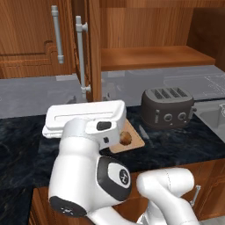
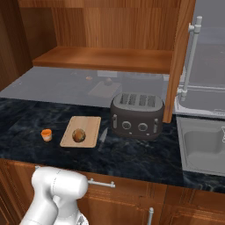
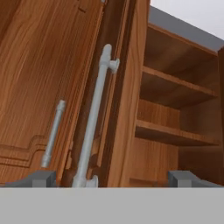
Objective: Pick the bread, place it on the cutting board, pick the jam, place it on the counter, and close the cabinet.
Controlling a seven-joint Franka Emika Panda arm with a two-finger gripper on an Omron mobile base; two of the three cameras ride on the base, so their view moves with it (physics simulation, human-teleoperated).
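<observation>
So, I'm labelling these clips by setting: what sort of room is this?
A kitchen, rendered rather than real: a toaster on a dark marbled counter, a sink beside it, and a wooden wall cabinet standing open.

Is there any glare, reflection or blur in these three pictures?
Right base view: the grey wall faintly mirrors the cutting board and bread; the jam looks sharp. Left base view: even light, no glare on the toaster. Hand view: the cabinet handle is slightly soft.
</observation>
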